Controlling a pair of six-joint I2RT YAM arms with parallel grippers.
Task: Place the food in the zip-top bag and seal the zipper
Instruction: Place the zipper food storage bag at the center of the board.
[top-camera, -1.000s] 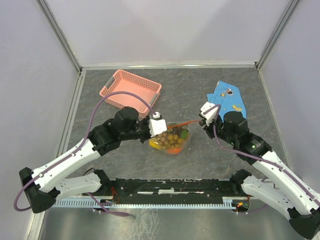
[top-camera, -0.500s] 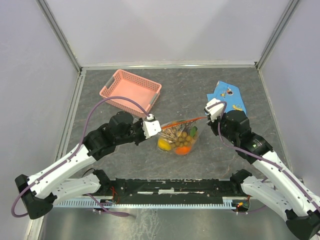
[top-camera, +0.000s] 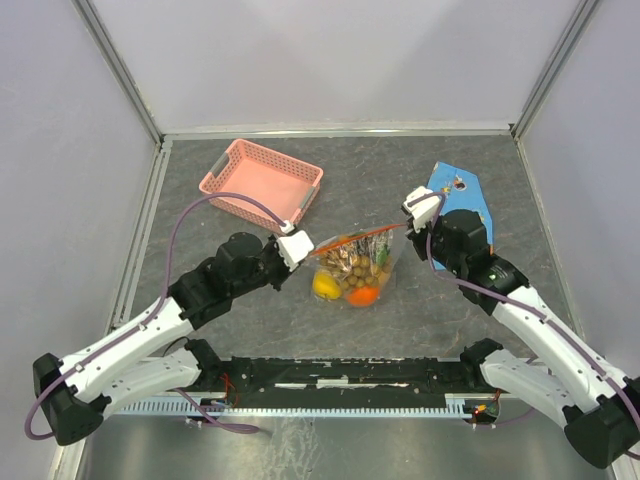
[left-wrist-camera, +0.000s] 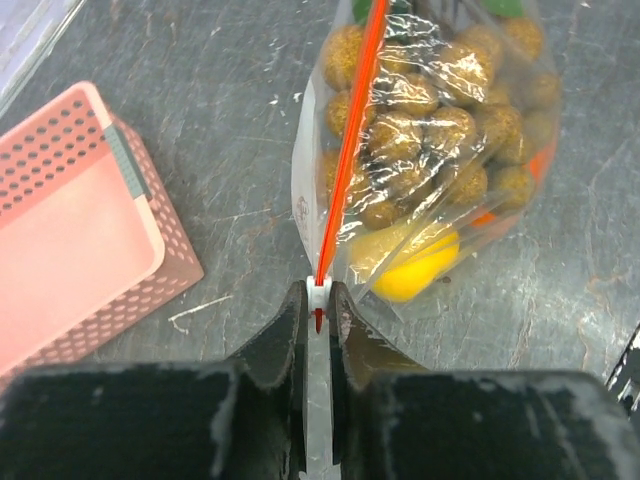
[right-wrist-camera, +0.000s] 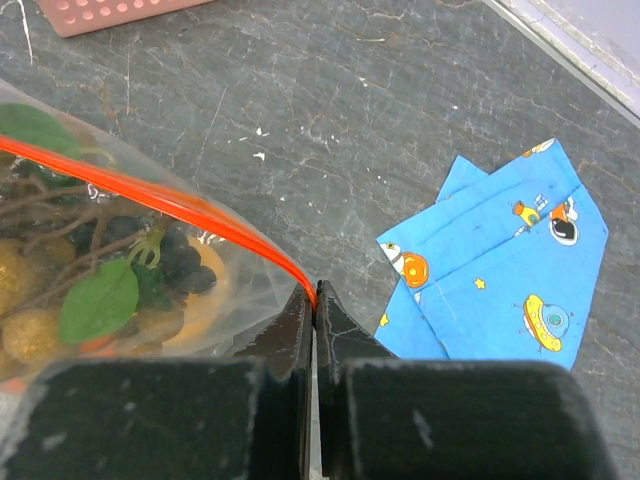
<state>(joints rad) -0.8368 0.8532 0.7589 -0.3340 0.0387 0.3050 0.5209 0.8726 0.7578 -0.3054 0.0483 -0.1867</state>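
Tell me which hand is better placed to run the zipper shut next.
Likely left: the left hand pinches the white slider on the zipper, while the right hand only anchors the opposite corner of the zip-top bag.

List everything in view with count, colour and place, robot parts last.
table: one, grey marbled, under everything
basket: one, pink lattice, far left of the table
cloth: one, blue with cartoon print, far right, beside the right arm
zip-top bag: one, clear, centre, held between the two grippers
zipper: one, red, along the bag's top edge
lemon: one, yellow, low inside the bag
orange fruit: at least one, orange, at the bag's bottom
longan bunch: one, brownish with green leaves, filling the bag's middle
left gripper: one, black, shut on the zipper's white-slider end
right gripper: one, black, shut on the zipper's other end
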